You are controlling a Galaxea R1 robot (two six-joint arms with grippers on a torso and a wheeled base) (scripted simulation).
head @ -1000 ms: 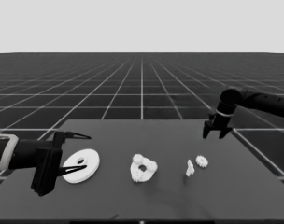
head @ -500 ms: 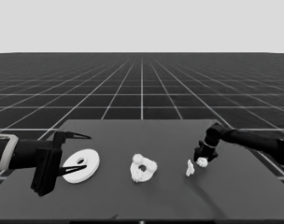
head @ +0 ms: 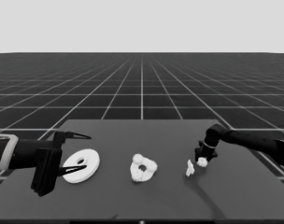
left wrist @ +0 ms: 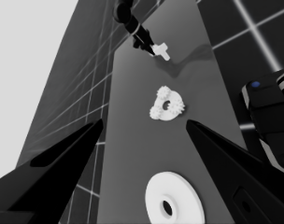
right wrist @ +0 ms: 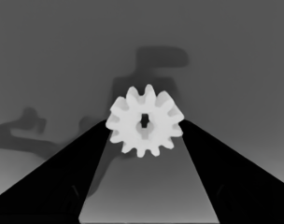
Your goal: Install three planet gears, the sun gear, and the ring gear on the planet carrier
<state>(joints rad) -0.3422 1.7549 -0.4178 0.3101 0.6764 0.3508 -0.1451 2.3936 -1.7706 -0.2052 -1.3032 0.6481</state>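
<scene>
Larger round part (head: 81, 165) lies flat at bench (head: 142, 130) left end, under spread fingers of parked left gripper (head: 72, 154). Smaller round part (head: 143, 168) sits mid-bench bearing three gears. Fourth gear (right wrist: 145, 120), right of it, touches both fingers of right gripper (head: 202, 160), pinched. Thin white piece (head: 189, 168) just beside.

Head view down across table (head: 146, 196); left wrist view sideways along it; right wrist view straight down, close above.

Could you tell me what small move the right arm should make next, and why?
Probably keep the right pincer closed and lift: its fingertips flank the last loose gear on the table, while three gears already sit on the smaller round part.
</scene>
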